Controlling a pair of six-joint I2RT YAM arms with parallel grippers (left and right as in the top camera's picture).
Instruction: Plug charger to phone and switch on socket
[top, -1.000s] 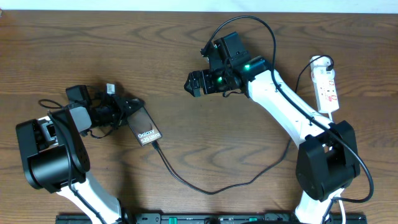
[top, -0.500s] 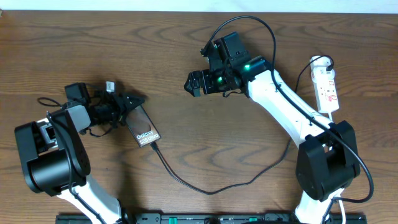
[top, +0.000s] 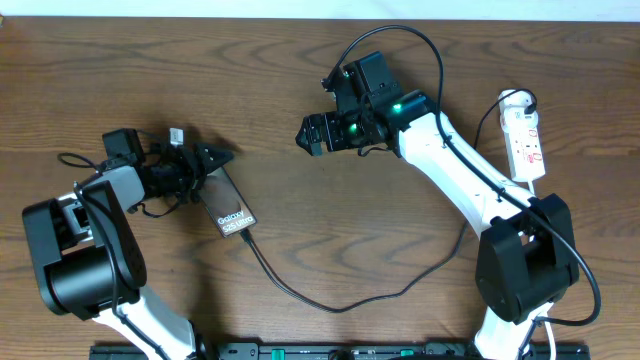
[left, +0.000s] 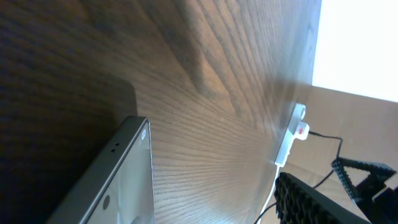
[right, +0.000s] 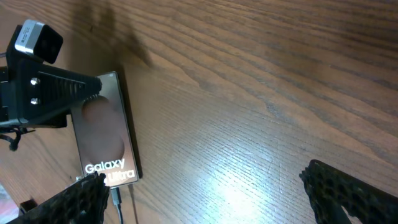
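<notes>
Nearest the robot, the charger (top: 340, 307) is looping across the table (top: 120, 60) in a slack curve. Its plug tip is meeting the near end of the phone (top: 228, 206), so the plugging-in is looking done.

The phone is lying flat, left of centre. Its long axis is running from near right to far left, with the lettering at the near end. The left gripper (top: 212, 157) is sitting over the phone's far end. 1 black finger is crossing the far corner in the right wrist view, but the jaws are not clamped on the phone.

Farther in, near centre, the right gripper (top: 308, 133) is hanging over bare wood. Its 2 fingertips (right: 345, 186) are spread wide with nothing between them.

The socket (top: 526, 135) is lying at the far right, well apart from those jaws and straight to their right. Its long axis is running near to far, and a red mark (left: 301, 130), probably the switch, is showing toward its near end.

The right arm is plainly the nearer of the 2 for the switching. Its own white forearm and a loop of black robot cable are lying between the jaws and the socket, just beside the socket's left flank. Open wood is showing on the socket's right and far sides, so an approach from above or from the far side is looking the least cluttered.
</notes>
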